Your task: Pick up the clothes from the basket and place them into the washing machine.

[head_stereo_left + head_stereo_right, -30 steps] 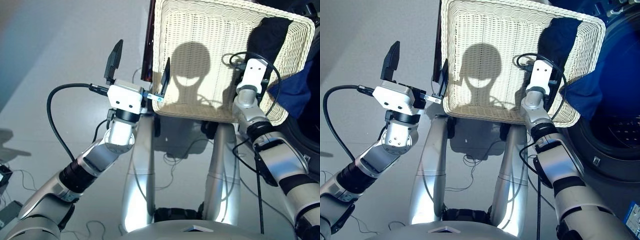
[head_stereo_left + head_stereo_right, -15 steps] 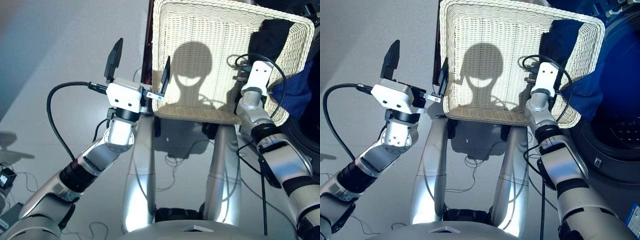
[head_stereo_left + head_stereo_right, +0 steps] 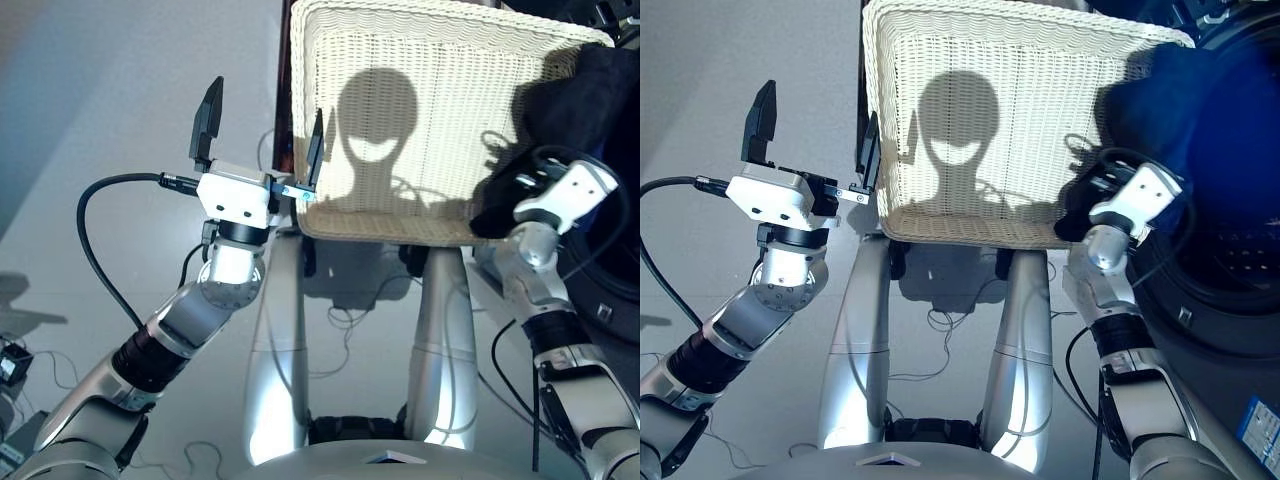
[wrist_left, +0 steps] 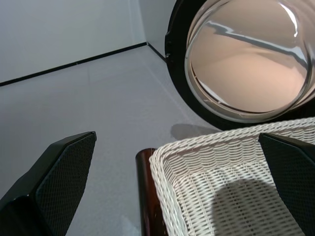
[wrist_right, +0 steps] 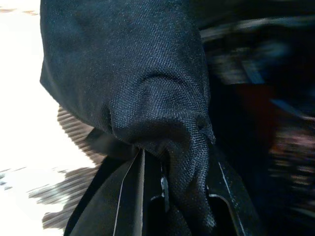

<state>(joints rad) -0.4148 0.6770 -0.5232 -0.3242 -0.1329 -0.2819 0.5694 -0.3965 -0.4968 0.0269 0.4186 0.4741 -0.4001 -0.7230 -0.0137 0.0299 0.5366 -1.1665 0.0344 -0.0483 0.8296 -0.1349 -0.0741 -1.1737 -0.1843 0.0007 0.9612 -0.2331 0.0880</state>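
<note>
The cream-white basket (image 3: 420, 120) is tilted up in front of me, its woven floor bare. My right gripper (image 3: 508, 198) is shut on the black garment (image 3: 565, 105), which trails from the basket's near right corner up its right side; the right wrist view shows the black garment (image 5: 128, 73) pinched between the fingers (image 5: 133, 196). My left gripper (image 3: 262, 125) stands open at the basket's near left corner, holding nothing. The washing machine's drum opening (image 3: 1230, 270) lies to the right, with blurred blue fabric (image 3: 1240, 160) near it. Its porthole door (image 4: 246, 59) stands open beyond the basket. No red-orange garment is in view.
A dark red-brown post (image 4: 145, 196) runs along the basket's left side. Thin cables (image 3: 340, 310) lie on the grey floor under the basket. A black cable (image 3: 95, 230) loops off my left wrist. A small blue-and-white box (image 3: 1258, 435) sits low on the right.
My right gripper has closed on the black garment and pulled back toward the basket's near right corner, dragging the cloth along. The left gripper stays open in about the same place.
</note>
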